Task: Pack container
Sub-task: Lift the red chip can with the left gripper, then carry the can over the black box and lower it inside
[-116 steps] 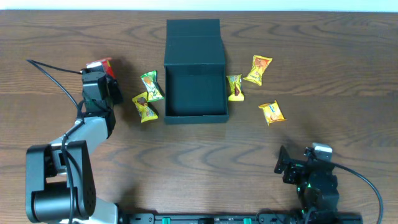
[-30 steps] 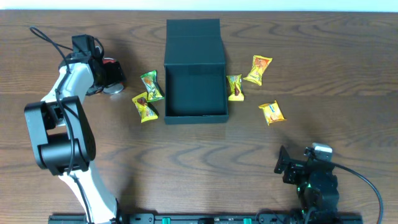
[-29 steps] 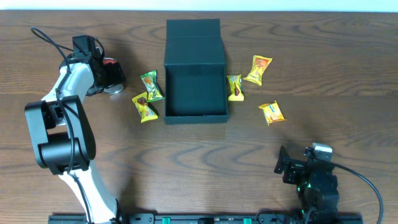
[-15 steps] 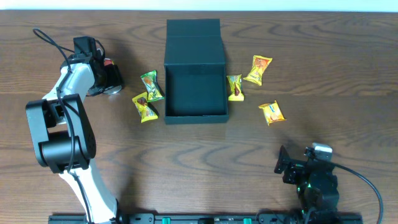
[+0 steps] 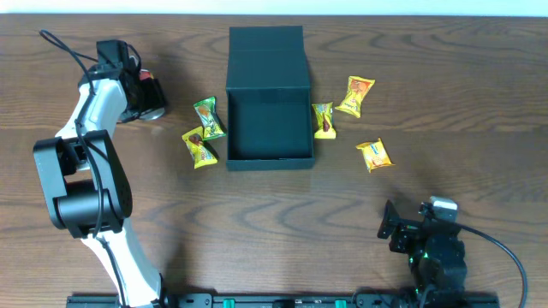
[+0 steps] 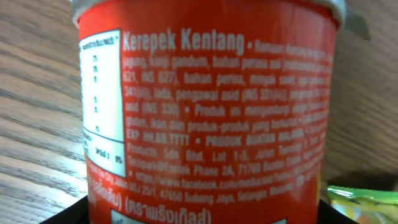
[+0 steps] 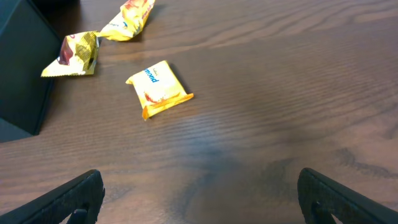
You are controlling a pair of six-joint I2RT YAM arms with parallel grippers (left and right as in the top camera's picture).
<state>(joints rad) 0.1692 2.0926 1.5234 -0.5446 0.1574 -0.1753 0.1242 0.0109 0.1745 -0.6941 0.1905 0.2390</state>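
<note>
Cannot make out the fingertips of the left gripper (image 5: 149, 96) from overhead: lost against the red Kerepek Kentang can (image 6: 205, 106). From the left wrist, fills almost the whole frame with that can, top and base cut off, the small print blurred below the brand line. Leaves only two dark finger corners at the bottom edge. Crops a green snack packet (image 6: 364, 198) to a sliver at lower right.

Grips the can by its sides, jaws partly closed around it, at the far left of the wooden table (image 5: 257, 214) and well apart from the container (image 5: 268, 160).

Finds the container standing open at the middle of the far half, flap lid laid back away from the robot. Two snack packets (image 5: 204, 133) just beside its left wall. One yellow packet (image 5: 323, 120) against its right wall. Clips the container to a single black corner at the left edge of the right wrist view.

Shows the right gripper (image 7: 208, 199) only as two fingertips in the bottom corners, spread as wide as possible, nothing held, low over bare wood near a yellow wrapped snack (image 7: 158, 90).
</note>
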